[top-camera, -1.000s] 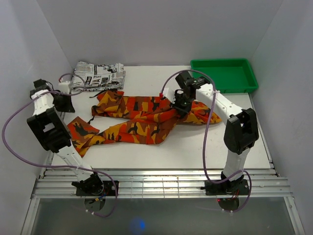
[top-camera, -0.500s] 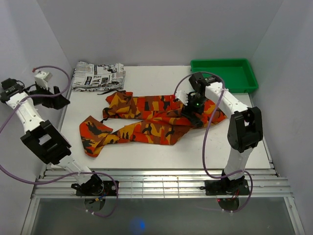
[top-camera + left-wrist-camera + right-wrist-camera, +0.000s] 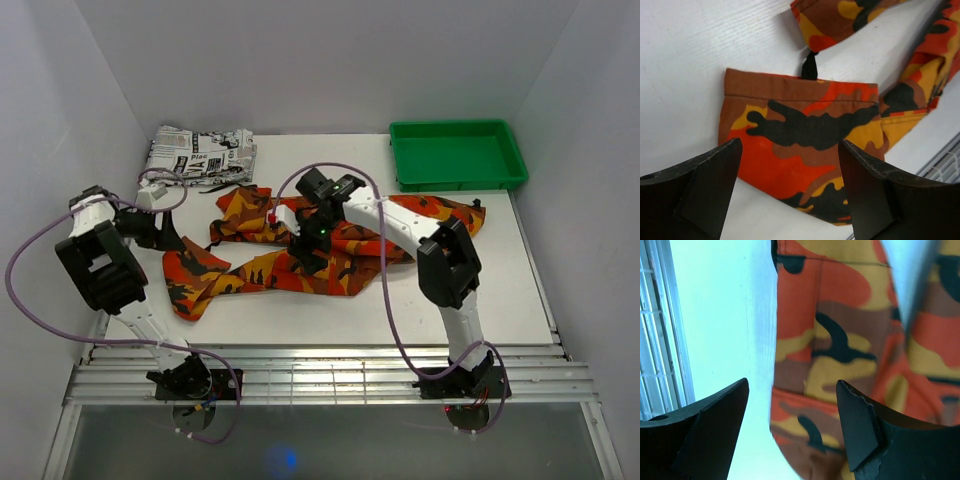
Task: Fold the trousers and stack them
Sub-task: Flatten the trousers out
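The trousers [image 3: 330, 235], in orange, red, yellow and black camouflage, lie rumpled across the middle of the table, with one leg end at the left front [image 3: 185, 280]. My left gripper [image 3: 168, 237] hovers open just left of that leg end. In the left wrist view the flat cuff of the trousers [image 3: 800, 135] shows between the spread fingers of the gripper [image 3: 790, 146], and nothing is held. My right gripper [image 3: 308, 252] is open over the middle of the trousers. The right wrist view shows the gripper [image 3: 792, 385] spread above the cloth edge of the trousers [image 3: 840, 340].
A folded black-and-white newspaper-print garment [image 3: 200, 155] lies at the back left. A green tray [image 3: 458, 152] stands at the back right. A slatted metal rail [image 3: 330, 375] runs along the near edge. White walls close in on both sides.
Both grippers have opened, and the right one has let go of the trousers. The right arm swung left to the trousers' middle. The left arm swung out left, then came back to the leg end.
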Controlling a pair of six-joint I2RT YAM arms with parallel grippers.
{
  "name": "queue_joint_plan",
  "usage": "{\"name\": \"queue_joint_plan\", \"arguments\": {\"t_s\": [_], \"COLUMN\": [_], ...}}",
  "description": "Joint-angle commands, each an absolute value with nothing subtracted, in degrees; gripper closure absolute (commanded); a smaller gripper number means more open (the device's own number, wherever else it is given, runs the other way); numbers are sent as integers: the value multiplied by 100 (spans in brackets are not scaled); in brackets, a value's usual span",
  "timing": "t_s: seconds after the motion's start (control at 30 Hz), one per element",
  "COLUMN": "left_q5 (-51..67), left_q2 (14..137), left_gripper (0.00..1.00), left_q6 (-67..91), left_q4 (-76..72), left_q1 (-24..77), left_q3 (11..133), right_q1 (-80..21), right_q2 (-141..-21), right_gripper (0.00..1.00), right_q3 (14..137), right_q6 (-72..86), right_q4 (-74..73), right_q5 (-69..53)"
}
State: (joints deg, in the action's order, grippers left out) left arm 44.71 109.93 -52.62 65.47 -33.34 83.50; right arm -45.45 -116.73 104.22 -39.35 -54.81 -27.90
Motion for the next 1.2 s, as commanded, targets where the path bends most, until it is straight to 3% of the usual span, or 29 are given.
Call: {"name": "queue_joint_plan", "arguments": {"t_s": [0.0, 0.23, 0.4, 0.53, 0.63, 0.7, 0.77, 0.8, 0.83, 0.87, 0.9, 1.07, 1.17], "left_q5": [4018, 3332, 3182, 3155, 3164, 3304, 3366, 3427, 3471, 3506, 3559, 3998, 4306], "left_q2": [11170, 11759, 12006, 12059, 12059, 12041, 12015, 12006, 12006, 12006, 11988, 11620, 11540], "left_gripper": [13, 26, 30, 39, 47, 48, 50, 58, 63, 72, 99, 100, 100], "left_q6": [-4773, -4421, -4544, -4579, -4719, -4921, -5027, -5132, -5168, -5220, -5273, -5432, -5493], "left_q4": [5626, 5001, 4966, 4939, 5018, 5167, 5405, 5527, 5589, 5651, 5712, 5853, 6292], "left_q1": [-2980, -2716, -2637, -2584, -2514, -2479, -2470, -2470, -2461, -2461, -2461, -2452, -2426], "left_q3": [8385, 8920, 9009, 9026, 8939, 8903, 8903, 8895, 8895, 8895, 8903, 9218, 10059], "right_q1": [-4772, -4922, -4983, -4983, -4983, -4983, -4992, -4983, -4983, -4983, -4983, -4992, -4992], "right_q2": [-12014, -12542, -12683, -12639, -12604, -12533, -12507, -12507, -12498, -12515, -12550, -13085, -13288], "right_gripper": [24, 25, 32, 58, 66, 64, 48, 41, 25, 19, 14, 13, 18], "right_q3": [10626, 10854, 10881, 10731, 10696, 10687, 10819, 10872, 10924, 10942, 10960, 11285, 11250], "right_q6": [-3507, -3234, -3208, -3199, -3278, -3322, -3296, -3183, -3138, -3103, -3059, -3076, -3234], "right_q4": [-4949, -4438, -4333, -4148, -4192, -4140, -4114, -4078, -4026, -3964, -3868, -4034, -4210], "right_q5": [-3006, -2962, -2997, -2944, -2857, -2760, -2760, -2795, -2804, -2804, -2804, -2777, -2769]}}
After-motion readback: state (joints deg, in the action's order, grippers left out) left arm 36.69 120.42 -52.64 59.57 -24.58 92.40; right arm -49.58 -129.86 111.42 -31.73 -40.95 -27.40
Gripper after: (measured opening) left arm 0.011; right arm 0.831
